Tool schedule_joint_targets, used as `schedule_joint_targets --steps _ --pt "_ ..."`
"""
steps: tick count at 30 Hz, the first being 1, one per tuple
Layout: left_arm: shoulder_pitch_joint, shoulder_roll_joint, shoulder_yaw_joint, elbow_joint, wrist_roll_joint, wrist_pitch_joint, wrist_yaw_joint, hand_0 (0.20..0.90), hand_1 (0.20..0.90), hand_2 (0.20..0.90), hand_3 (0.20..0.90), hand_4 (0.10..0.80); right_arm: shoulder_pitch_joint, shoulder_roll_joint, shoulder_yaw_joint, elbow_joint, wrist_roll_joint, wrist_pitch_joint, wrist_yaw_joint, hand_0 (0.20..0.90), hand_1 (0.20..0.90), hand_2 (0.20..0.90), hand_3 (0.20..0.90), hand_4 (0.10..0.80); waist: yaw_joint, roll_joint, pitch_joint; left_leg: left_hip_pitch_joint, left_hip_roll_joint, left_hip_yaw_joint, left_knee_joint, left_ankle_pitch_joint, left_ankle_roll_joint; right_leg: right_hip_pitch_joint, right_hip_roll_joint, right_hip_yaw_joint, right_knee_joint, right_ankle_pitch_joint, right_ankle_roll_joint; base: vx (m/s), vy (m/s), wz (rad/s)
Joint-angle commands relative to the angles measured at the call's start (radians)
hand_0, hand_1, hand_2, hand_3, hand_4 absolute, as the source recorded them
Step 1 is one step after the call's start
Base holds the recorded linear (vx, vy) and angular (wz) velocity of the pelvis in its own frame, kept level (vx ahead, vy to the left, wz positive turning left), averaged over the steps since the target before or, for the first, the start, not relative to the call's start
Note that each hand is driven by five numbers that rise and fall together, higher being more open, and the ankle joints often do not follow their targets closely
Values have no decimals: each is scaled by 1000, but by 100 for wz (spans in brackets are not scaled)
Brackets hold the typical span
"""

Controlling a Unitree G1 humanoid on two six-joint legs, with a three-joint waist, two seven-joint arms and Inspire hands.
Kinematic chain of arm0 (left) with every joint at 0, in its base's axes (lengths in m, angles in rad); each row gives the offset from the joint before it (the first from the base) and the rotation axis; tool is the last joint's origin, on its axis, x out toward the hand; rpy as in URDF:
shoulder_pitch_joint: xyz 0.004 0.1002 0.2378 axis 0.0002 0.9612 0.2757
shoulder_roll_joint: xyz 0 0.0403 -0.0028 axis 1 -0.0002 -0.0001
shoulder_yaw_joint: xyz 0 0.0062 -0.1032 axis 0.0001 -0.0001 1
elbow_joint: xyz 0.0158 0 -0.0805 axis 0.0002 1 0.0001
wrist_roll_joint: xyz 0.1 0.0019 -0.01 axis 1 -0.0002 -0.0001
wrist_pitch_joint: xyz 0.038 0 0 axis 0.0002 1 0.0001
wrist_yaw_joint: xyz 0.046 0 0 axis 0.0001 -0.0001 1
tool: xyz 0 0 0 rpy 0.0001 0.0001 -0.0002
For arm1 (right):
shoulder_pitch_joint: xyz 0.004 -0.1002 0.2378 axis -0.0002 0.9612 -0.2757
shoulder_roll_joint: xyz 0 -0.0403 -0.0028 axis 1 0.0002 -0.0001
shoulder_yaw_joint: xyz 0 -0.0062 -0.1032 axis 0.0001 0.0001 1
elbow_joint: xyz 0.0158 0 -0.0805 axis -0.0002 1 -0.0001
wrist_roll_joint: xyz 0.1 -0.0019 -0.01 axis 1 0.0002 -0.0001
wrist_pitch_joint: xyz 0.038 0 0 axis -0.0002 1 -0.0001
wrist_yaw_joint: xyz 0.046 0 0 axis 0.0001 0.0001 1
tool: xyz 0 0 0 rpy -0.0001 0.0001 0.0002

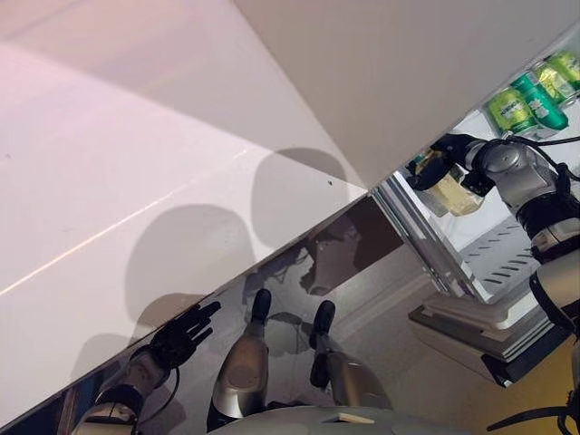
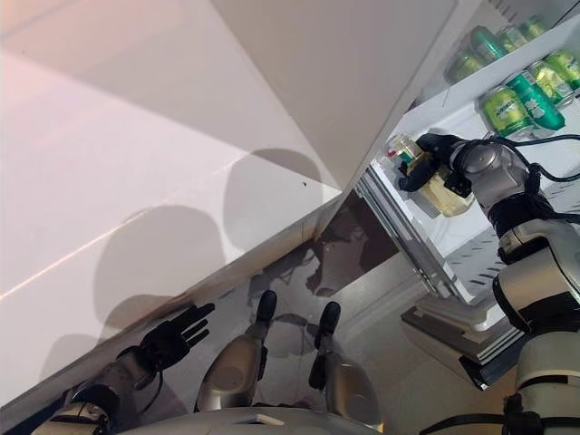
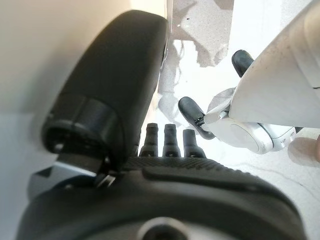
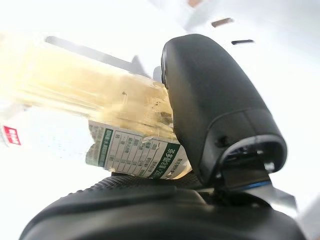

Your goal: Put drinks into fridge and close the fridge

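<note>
My right hand (image 2: 437,156) is shut on a clear bottle of pale yellow drink (image 2: 442,190), held at the mouth of the open fridge (image 2: 471,263) on the right. In the right wrist view the bottle (image 4: 95,110) lies across the palm with the thumb (image 4: 215,110) curled over it. Green drink cans (image 2: 512,101) stand on the shelf above. My left hand (image 2: 170,340) hangs low at the lower left, fingers straight and holding nothing; its wrist view shows the straight fingers (image 3: 170,140).
The white fridge door (image 1: 136,181) stands open and fills the left and middle of the eye views. More green bottles (image 2: 485,50) sit on an upper shelf. A white drawer (image 1: 471,331) juts out at the fridge's bottom.
</note>
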Motion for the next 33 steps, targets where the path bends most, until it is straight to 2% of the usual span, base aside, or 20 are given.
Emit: schedule_joint_targets --steps 1,7,8,9,10,11,24,28,33 --pt "20 68 -78 -30 -21 2 -18 900 900 900 900 800 -266 -36 66 54 -41 -5 -21 300 300 300 200 100 15 0 -15 -86 -58 8 3 -23 33 -33 -23 -44 70 -47 58 -13 34 5" --pt "18 72 -72 -34 6 14 -42 900 900 900 900 800 -244 -30 42 85 -56 10 4 305 305 305 205 105 19 2 -11 -88 -60 8 5 -22 33 -39 -26 -48 76 -49 58 0 8 3" --pt "20 72 -69 -35 11 15 -45 900 900 900 900 800 -239 -32 38 84 -62 13 12 427 427 427 348 248 18 1 -12 -89 -60 10 6 -23 33 -40 -25 -47 78 -50 58 0 0 0" --pt "21 73 -70 -36 15 14 -51 900 900 900 900 800 -235 -32 34 86 -67 16 17 476 476 476 406 306 18 1 -11 -88 -59 11 7 -24 33 -40 -26 -48 79 -50 58 0 0 0" --pt "22 72 -71 -35 15 12 -52 900 900 900 900 800 -234 -32 34 87 -66 16 19 604 604 604 554 454 18 1 -11 -87 -59 12 6 -24 33 -40 -26 -48 79 -50 58 0 0 0" --pt "22 71 -72 -34 18 12 -54 900 900 900 900 800 -233 -33 34 86 -66 15 20 900 900 900 900 800 17 1 -12 -85 -59 13 6 -24 33 -38 -26 -48 78 -49 58 0 0 0" --pt "39 62 -67 -27 51 4 -60 900 900 900 900 800 -206 -46 -4 98 -72 18 54 900 900 900 900 800 10 -6 -35 -47 -49 32 -8 -29 31 -12 -28 -46 70 -46 63 0 0 0" --pt "51 70 -58 -14 87 16 -68 900 900 900 900 800 -186 -70 -25 81 -24 5 41 900 900 900 900 800 0 -10 -54 -25 -46 38 -18 -33 32 4 -25 -40 63 -46 65 0 0 0" --pt "86 65 -44 18 169 20 -100 900 900 900 900 800 -135 -144 -87 -23 77 -10 16 900 900 900 900 800 -30 -19 -105 18 -41 54 -30 -41 30 38 -25 -32 49 -45 71 27 13 -4"
